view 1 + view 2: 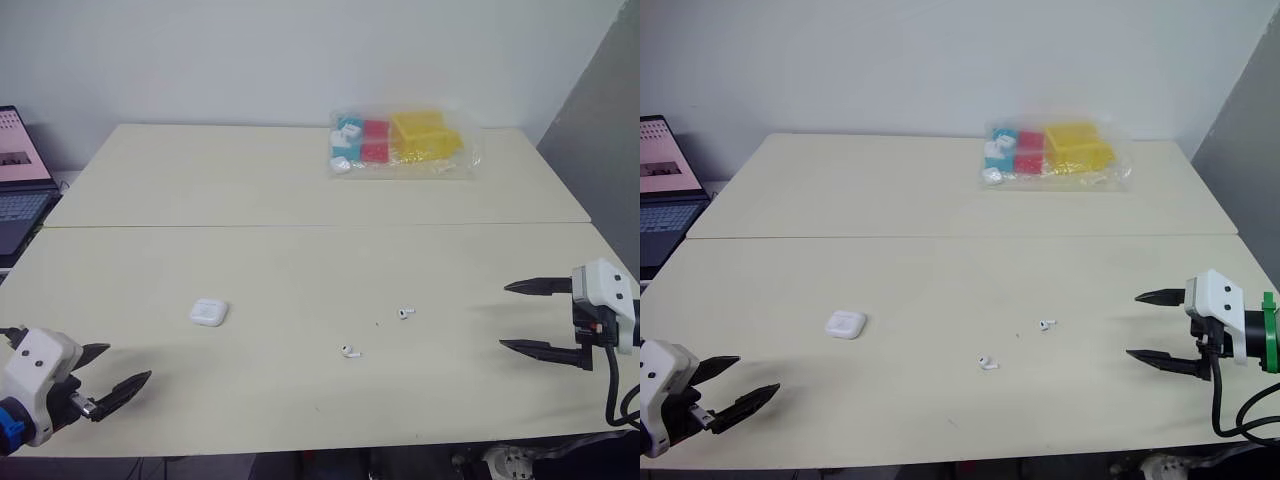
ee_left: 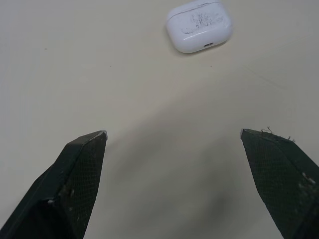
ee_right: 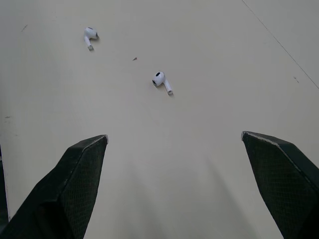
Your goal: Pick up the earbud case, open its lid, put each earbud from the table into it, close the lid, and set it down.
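Could skid the earbud case (image 1: 208, 312) across the smooth counter (image 1: 300, 250) with an off-centre pinch. Could flick the farther earbud (image 1: 405, 312) or the nearer earbud (image 1: 350, 351) away with a clumsy nip at such small, rounded pieces. Might jam the lid by squeezing across its seam.

Shows the left tool (image 1: 129, 361) spread wide at the near left, holding nothing and touching nothing. Places the case just beyond it, left of centre, flat and shut. Shows the right tool (image 1: 503, 316) equally wide at the near right, empty, apart from both earbuds lying right of centre, well apart from the case.
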Available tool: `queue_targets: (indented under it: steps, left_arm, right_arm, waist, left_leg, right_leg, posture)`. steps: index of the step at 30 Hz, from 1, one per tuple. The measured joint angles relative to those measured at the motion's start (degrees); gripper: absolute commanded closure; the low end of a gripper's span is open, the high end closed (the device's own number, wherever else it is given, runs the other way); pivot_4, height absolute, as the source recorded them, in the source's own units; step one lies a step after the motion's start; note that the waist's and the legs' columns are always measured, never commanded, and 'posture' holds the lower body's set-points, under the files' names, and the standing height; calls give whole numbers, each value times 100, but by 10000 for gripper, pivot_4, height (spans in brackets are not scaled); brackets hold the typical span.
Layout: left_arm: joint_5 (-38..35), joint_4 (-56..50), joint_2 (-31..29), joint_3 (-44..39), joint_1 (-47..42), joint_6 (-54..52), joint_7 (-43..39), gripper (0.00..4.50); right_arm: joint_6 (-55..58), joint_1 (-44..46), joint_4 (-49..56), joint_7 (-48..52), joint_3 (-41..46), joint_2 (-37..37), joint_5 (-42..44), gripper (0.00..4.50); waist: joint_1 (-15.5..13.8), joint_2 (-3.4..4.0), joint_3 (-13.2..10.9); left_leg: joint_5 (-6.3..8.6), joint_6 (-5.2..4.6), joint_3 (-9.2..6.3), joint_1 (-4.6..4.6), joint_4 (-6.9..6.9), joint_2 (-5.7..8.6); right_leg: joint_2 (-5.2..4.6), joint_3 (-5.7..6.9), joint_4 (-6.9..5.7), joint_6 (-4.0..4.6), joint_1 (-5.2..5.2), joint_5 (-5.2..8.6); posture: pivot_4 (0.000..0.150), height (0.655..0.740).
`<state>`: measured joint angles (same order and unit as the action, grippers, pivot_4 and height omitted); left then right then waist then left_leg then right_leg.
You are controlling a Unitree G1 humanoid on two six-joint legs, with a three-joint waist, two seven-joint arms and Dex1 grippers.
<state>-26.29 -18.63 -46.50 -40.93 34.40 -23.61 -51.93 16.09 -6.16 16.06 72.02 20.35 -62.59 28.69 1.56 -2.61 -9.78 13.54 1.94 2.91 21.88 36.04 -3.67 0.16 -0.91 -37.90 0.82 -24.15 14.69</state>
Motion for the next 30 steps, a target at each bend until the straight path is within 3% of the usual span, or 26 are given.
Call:
queue_targets:
  steps: [17,30]
  left_arm:
    - [-2,301,12,1,-549,421,-381,391]
    - [-302,19,166,-254,-475,-251,-105,391]
  right_arm:
    - [21,112,2,16,-143,5,-95,0]
    - [128,297,115,-103,-241,13,-98,0]
  waist:
    - [1,0,0]
    - [1,-1,1]
  left_leg:
    - [0,0,4,-2,1,1]
    - [0,0,4,-4,2,-1]
  right_leg:
    - [1,-1,-6,0,0,0]
    - [1,-2,-7,-1,2,-1]
  posture:
    - [1500,7400]
    - [1500,7400]
